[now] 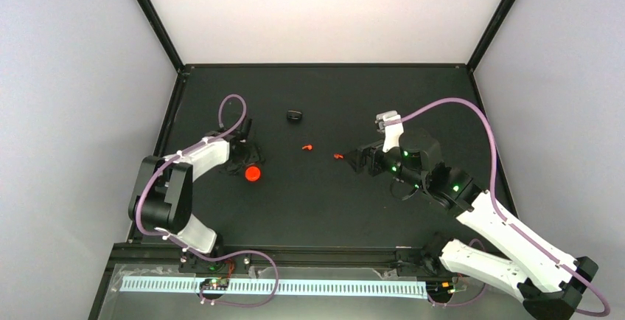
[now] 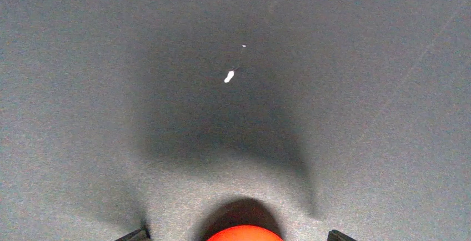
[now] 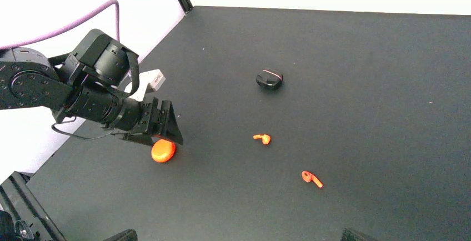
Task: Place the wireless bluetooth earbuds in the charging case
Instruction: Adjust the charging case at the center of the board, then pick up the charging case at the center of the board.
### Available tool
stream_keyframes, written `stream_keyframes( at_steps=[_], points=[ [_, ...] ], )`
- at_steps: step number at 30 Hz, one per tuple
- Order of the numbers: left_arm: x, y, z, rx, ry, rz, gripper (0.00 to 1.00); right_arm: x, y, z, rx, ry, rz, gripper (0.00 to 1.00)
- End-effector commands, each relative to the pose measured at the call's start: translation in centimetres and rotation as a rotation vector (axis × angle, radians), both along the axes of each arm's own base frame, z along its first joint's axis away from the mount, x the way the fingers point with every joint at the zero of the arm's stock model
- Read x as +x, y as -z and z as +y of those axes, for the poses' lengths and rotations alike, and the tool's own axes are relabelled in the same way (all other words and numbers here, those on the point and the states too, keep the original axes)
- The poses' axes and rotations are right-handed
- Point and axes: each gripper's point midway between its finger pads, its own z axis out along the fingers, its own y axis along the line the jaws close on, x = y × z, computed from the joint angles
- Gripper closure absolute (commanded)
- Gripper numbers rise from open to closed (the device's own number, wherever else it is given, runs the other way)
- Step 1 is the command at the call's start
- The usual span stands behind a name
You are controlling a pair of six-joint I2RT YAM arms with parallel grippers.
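Case (image 1: 253, 173): small round red-orange puck, smooth domed top, flat on the black table (image 1: 332, 209), left of centre. Its lid is shut.

Left claw (image 1: 247, 159): low over the case, jaws open. In the left wrist view a finger stands on either side of the case with table showing in both gaps, so no contact.

Earbuds: two tiny red-orange pieces, each a rounded head with a short stem. Both lie loose mid-table, outside the case and apart from each other. First earbud (image 1: 307, 147) is near centre. Second earbud (image 1: 338, 155) is just ahead of the right claw (image 1: 359, 159).

Right claw: open wide, holding nothing.

Black lump (image 1: 295, 116): farther back, alone.
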Motion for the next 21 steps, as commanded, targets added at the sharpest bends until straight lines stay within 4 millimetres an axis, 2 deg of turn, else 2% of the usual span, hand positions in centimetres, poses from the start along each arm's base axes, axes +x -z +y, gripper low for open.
stream_keyframes(
  at_steps=[1,9,11,13,17,21],
  points=[
    [-0.6,1.3,-2.9,-0.08,0.07,0.027,0.17,0.1,0.1,-0.2,0.014,0.01,0.001,0.04],
    [-2.2,1.4,-7.7,-0.157,0.151,0.026,0.18,0.4,1.2,0.5,-0.004,0.001,0.034,0.05],
    [-2.5,1.0,-8.3,-0.169,0.16,0.019,0.18,0.5,1.5,0.6,-0.008,0.001,0.042,0.05],
    [-2.6,0.1,-8.1,-0.171,0.154,-0.002,0.16,0.6,1.9,0.7,-0.014,0.001,0.05,0.05],
    [-2.7,-3.6,-6.0,-0.124,0.137,-0.089,0.04,0.9,3.5,2.3,-0.032,-0.045,0.091,0.05],
    [-3.2,-10.4,-3.3,-0.059,0.115,-0.282,0.01,1.6,6.6,5.1,-0.054,-0.114,0.177,0.08]
  ],
)
